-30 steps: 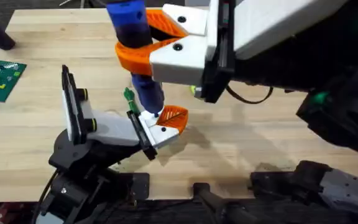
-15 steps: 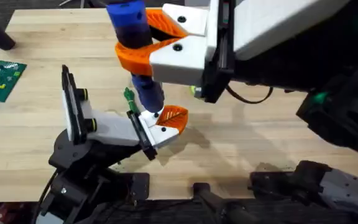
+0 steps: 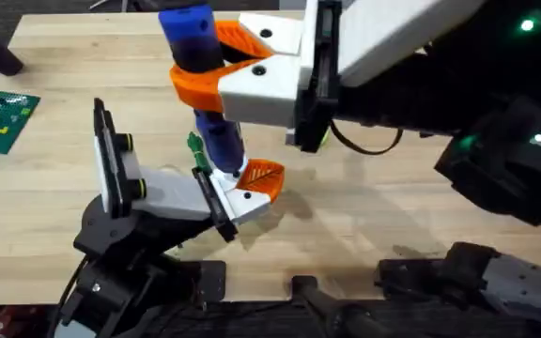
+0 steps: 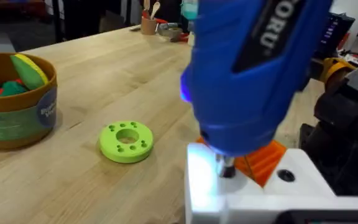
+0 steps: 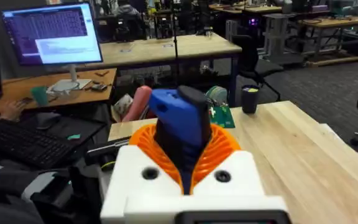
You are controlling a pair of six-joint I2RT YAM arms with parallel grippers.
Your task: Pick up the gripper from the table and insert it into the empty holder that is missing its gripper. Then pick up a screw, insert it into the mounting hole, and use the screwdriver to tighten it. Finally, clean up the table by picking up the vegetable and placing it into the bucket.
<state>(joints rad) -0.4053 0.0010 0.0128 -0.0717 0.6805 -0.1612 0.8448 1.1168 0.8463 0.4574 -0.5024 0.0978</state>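
Overhead: our right gripper [image 3: 216, 68] is clamping the screwdriver [image 3: 207, 89] between its orange fingers [image 3: 198, 86], holding it upright, tip sitting on the white base of the gripper [image 3: 255, 181] seated in the holder [image 3: 162, 192] near the table [image 3: 364, 202] front edge.

Left wrist: we're looking at the screwdriver [image 4: 247, 74] bit pressing down by the orange gripper [image 4: 263, 163]; a green disc [image 4: 127, 141] and the bucket [image 4: 16, 102] are sitting beyond. Left gripper's opening: can't tell.

Right wrist: our fingers [image 5: 219, 151] are squeezing the screwdriver [image 5: 180, 127].

My right arm's white blocky gripper [image 3: 216, 64] has orange ribbed fingers [image 3: 195, 86], dark screws, black cable [image 3: 364, 145]; bases black.
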